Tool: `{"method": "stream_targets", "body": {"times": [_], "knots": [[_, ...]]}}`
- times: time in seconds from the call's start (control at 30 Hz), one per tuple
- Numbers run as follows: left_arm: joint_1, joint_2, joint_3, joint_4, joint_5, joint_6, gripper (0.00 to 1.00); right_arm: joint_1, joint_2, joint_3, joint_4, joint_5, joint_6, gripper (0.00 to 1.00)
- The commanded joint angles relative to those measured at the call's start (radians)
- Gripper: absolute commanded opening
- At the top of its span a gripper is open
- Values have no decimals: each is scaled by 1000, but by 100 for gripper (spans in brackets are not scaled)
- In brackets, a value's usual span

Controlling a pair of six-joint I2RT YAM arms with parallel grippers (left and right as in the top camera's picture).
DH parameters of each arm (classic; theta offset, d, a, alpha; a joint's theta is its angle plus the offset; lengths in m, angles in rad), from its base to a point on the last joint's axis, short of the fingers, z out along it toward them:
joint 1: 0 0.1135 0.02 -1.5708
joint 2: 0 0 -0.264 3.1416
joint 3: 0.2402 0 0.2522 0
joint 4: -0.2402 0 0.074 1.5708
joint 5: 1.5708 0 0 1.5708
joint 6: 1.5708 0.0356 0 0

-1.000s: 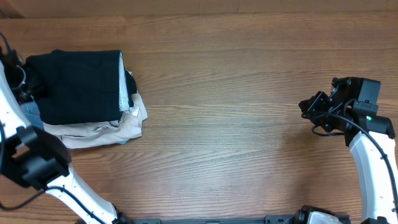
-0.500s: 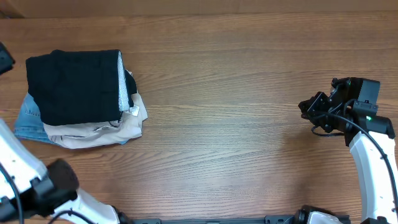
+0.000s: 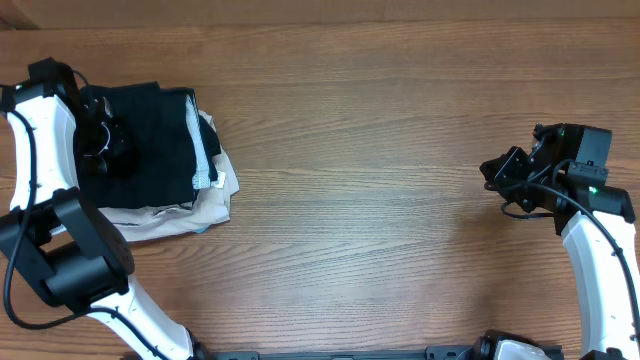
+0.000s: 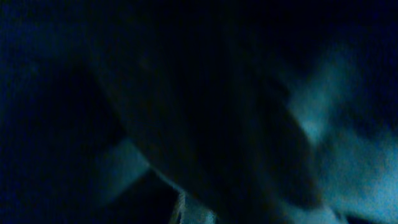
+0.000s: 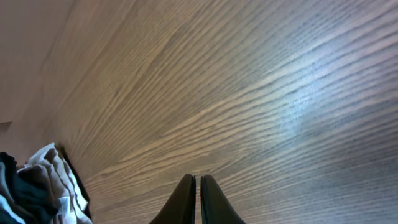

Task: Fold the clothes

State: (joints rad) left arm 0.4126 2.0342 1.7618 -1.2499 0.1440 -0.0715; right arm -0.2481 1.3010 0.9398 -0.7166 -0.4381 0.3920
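Folded clothes [image 3: 160, 175] sit stacked at the left end of the table [image 3: 380, 150]: a black garment [image 3: 155, 130] on top, a beige garment [image 3: 170, 215] spreading out beneath, and a pale striped layer [image 3: 205, 150] showing along the right edge. The left tool [image 3: 103, 152] is over the black cloth; its camera sees only darkness, so its state cannot be told. The right tool [image 5: 198, 198], fingers together and empty, hangs well apart at the table's right.
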Motion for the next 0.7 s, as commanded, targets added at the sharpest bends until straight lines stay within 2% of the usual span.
{"method": "stream_targets", "body": {"times": [0.0, 0.1, 0.2, 0.27, 0.37, 0.4, 0.43, 0.47, 0.5, 0.57, 0.6, 0.67], "knots": [[4, -28, 60, -66, 9, 20, 31, 2, -12, 31, 32, -6, -31, 7], [4, -74, 245, -192, 10, 27, 39, 2, -51, 97, 37, -13, -106, 7], [0, -161, 456, -305, 10, 35, 39, 2, -121, 179, 34, -70, -240, 9], [-10, -248, 536, -335, 1, 47, 40, 2, -164, 206, 32, -120, -272, 10], [-48, -435, 558, -343, -76, 58, 43, 2, -246, 219, 21, -189, -319, 13], [-67, -497, 556, -348, -91, 58, 44, 2, -274, 219, 11, -193, -326, 19], [-82, -544, 552, -356, -93, 58, 45, 2, -295, 219, 1, -193, -326, 31], [-97, -589, 546, -366, -92, 58, 45, 2, -314, 219, -12, -192, -326, 52], [-107, -618, 540, -374, -92, 57, 51, 2, -328, 219, -20, -192, -325, 65], [-126, -704, 515, -405, -98, 37, 86, 2, -355, 219, -30, -192, -325, 100], [-125, -736, 503, -417, -101, 33, 100, 2, -361, 219, -30, -192, -325, 100], [-125, -789, 478, -430, -107, 34, 100, 2, -364, 219, -30, -192, -325, 100]]}}
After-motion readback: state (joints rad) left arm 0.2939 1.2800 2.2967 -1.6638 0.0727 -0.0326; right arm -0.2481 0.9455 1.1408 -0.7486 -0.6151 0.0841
